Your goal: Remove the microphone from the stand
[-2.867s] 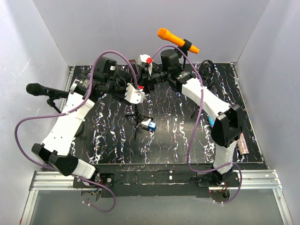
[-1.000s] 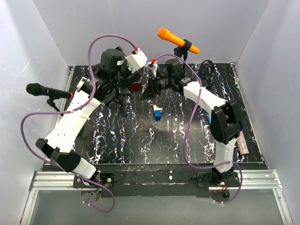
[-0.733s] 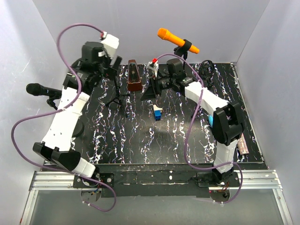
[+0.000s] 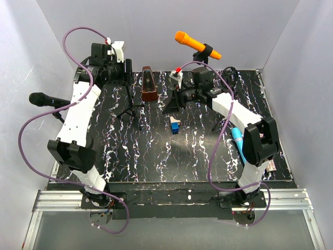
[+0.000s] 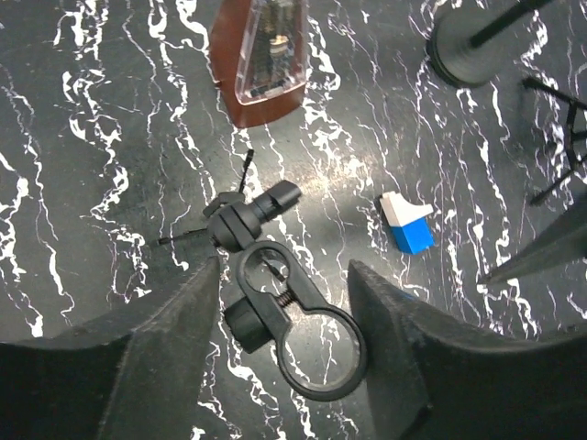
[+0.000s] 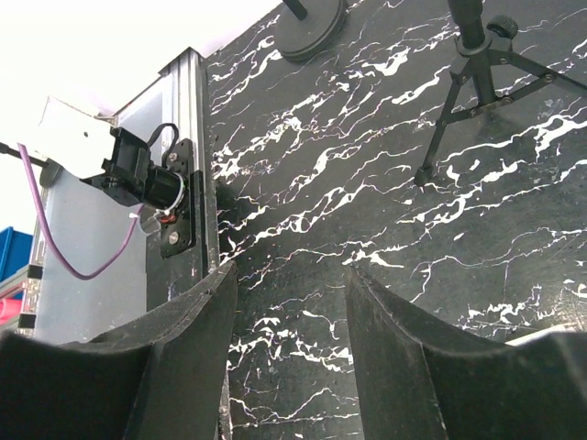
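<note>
Stand clip [image 5: 295, 312] btwn L gripper [image 5: 284, 264] jaws

From above the worktop, the stand's clip [image 5: 298, 325] sits between the left fingers [image 5: 174, 357], but I cannot tell whether they touch it. Their roots run off the bottom edge. Beyond them the metronome [image 5: 261, 64] loses its top to the upper edge, as does the round base [image 5: 472, 46] further right. Beyond the right fingers [image 6: 165, 376], the tripod [image 6: 470, 27] has its pole cut short. Well behind those fingers, the right arm [image 4: 229, 107] covers part of the blue microphone [image 4: 238, 139].
</note>
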{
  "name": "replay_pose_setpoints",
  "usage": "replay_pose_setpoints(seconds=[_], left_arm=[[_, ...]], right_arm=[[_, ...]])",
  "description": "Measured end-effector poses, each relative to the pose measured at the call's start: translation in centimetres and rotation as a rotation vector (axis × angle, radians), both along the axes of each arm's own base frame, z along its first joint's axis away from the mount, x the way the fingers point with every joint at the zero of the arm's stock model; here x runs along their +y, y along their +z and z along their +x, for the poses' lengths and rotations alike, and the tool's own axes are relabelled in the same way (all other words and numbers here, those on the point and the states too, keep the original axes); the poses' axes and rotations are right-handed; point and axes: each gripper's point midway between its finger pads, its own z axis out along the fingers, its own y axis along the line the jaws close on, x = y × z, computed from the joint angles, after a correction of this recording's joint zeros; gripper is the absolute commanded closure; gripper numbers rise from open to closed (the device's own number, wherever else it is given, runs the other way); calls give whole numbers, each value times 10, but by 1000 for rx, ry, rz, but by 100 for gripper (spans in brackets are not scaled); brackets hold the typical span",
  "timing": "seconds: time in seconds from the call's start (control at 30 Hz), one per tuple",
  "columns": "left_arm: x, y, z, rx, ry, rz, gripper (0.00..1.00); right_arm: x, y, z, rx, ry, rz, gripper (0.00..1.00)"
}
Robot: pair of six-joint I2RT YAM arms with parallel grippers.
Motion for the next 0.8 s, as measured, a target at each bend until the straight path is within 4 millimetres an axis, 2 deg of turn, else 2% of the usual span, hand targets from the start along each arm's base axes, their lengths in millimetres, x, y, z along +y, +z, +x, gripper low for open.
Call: replay_pose_setpoints(seconds=[0.1,0.17,0.23,0.3,0.4,0.5,0.6,0.67,0.8], left_arm=[[-6,2,-7,14,-44,-14,58],[-8,5,-11,16,-75,-14,68],[-11,8,-17,20,-117,-7,86],[-14,11,-21,23,-163,0,97],[-18,11,-27,26,-235,15,98],[-29,10,-37,13,-365,34,98],[-52,11,-55,-26,-564,58,99],[-75,12,-73,-55,-695,47,100],[-118,15,-128,-103,-948,-2,100]], right_arm=[[-2,-1,1,-8,1,-3,43],[-2,-1,1,-17,4,-4,43],[-3,1,1,-19,8,-8,43],[0,8,5,-40,12,3,43],[5,21,13,-66,13,27,39],[8,24,13,-38,21,45,34],[11,23,9,27,43,62,33],[13,21,6,80,68,76,31],[19,10,4,203,115,100,31]])
